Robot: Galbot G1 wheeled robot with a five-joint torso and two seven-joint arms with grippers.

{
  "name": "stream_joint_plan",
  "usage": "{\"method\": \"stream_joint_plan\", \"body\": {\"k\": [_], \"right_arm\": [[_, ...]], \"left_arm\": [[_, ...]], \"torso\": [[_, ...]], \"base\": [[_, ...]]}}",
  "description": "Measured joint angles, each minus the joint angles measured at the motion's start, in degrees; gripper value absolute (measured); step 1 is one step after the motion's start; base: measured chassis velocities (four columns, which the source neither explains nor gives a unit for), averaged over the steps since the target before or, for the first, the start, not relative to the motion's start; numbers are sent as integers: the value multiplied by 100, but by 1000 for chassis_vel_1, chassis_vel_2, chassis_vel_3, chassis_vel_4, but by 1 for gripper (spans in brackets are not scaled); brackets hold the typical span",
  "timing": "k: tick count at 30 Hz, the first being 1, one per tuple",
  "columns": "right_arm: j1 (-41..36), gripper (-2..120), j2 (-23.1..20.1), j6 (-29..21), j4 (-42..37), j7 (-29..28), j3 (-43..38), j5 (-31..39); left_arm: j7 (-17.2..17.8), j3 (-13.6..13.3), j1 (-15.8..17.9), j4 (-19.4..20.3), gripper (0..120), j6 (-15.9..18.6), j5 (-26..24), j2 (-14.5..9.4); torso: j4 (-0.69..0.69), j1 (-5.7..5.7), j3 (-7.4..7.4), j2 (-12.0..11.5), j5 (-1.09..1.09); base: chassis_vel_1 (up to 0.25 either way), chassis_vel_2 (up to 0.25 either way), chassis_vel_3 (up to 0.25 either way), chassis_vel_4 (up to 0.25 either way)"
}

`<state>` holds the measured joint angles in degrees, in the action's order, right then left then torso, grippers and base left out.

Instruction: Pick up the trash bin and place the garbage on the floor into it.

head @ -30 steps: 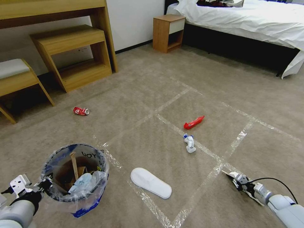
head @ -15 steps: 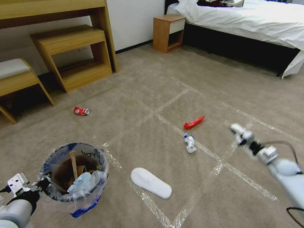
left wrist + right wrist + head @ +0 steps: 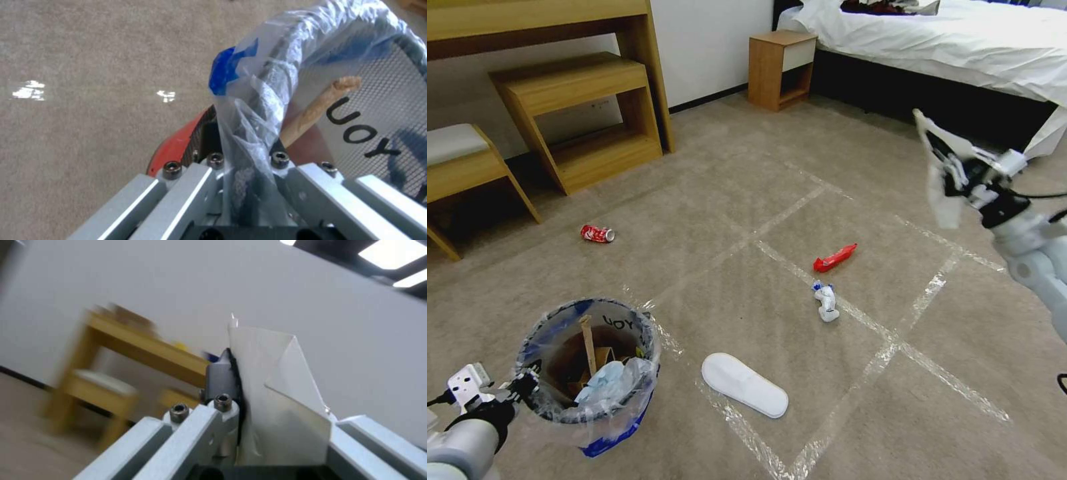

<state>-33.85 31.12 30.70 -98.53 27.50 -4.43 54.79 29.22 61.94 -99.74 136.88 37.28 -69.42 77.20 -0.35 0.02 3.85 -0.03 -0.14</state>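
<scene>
The trash bin [image 3: 587, 373] hangs low at the near left, lined with a clear bag; a wooden stick [image 3: 587, 343], a blue mask [image 3: 604, 381] and brown paper lie inside. My left gripper [image 3: 520, 387] is shut on its rim, and the left wrist view shows that gripper [image 3: 247, 160] pinching the bagged rim [image 3: 267, 80]. My right gripper [image 3: 954, 167] is raised high at the right, shut on a white folded paper [image 3: 276, 390]. On the floor [image 3: 727, 200] lie a white slipper [image 3: 745, 385], a white-and-blue crumpled scrap [image 3: 826, 301], a red wrapper [image 3: 835, 257] and a red can [image 3: 598, 234].
A wooden desk with a low shelf [image 3: 580, 113] and a padded stool [image 3: 460, 167] line the far left wall. A small nightstand [image 3: 780, 67] and a bed [image 3: 947, 53] stand at the back right. Clear tape strips [image 3: 894, 340] cross the carpet.
My right arm has swung up from near the floor at the lower right to high at the right, carrying the white paper. The bin and left gripper barely shifted.
</scene>
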Motion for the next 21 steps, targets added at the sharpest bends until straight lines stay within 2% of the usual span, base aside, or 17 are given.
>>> {"method": "stream_joint_plan", "body": {"k": [3, 4, 6, 7, 8, 11, 12, 14, 15, 17, 19, 21], "right_arm": [[334, 0, 454, -351, -399, 54, 661, -66], [334, 0, 454, -351, -399, 54, 661, -66], [616, 0, 953, -477, -470, 69, 1322, -179], [714, 0, 1136, -494, -470, 68, 1549, -230], [714, 0, 1136, -494, -470, 68, 1549, -230], [1091, 0, 1788, -561, -418, 54, 2449, -361], [1091, 0, 1788, -561, -418, 54, 2449, -361], [1347, 0, 2187, -564, -250, 72, 3004, -461], [1347, 0, 2187, -564, -250, 72, 3004, -461], [1532, 0, 2512, -540, -38, 119, 3365, -569], [1567, 0, 2578, -530, 9, 131, 3438, -586], [1843, 0, 3158, -471, 373, 197, 3946, -662]], "left_arm": [[-37, -32, 15, -39, 0, 0, 30, 7], [-37, -32, 15, -39, 0, 0, 30, 7], [-79, -58, 19, -60, 0, 0, 86, 45], [-87, -64, 19, -65, 0, -1, 100, 61], [-87, -64, 19, -65, 0, -1, 100, 61], [-106, -65, 16, -113, 0, -1, 160, 82], [-106, -65, 16, -113, 0, -1, 160, 82], [-110, -48, 25, -158, 0, -1, 181, 80], [-110, -48, 25, -158, 0, -1, 181, 80], [-122, -50, 46, -192, 0, -1, 218, 109], [-124, -51, 50, -196, 0, -1, 225, 116], [-135, -76, 72, -242, 0, -1, 284, 167]], "torso": [[-2, 0, 0, 0, 3], [-2, 0, 0, 0, 3], [-2, 0, 0, -1, 5], [-1, 0, 1, -1, 4], [-1, 0, 1, -1, 4], [1, 0, 1, 0, 1], [1, 0, 1, 0, 1], [-1, 0, 0, 0, 0], [-1, 0, 0, 0, 0], [-2, 0, 1, 0, 2], [-1, 0, 1, 0, 1], [-3, 0, 1, 0, 0]], "base": [[0, 0, 0, 0], [0, 0, 0, 0], [0, 0, 0, 0], [0, 0, 0, 0], [0, 0, 0, 0], [0, 0, 0, 0], [0, 0, 0, 0], [0, 0, 0, 0], [0, 0, 0, 0], [0, 0, 0, 0], [0, 0, 0, 0], [0, 0, 0, 0]]}}
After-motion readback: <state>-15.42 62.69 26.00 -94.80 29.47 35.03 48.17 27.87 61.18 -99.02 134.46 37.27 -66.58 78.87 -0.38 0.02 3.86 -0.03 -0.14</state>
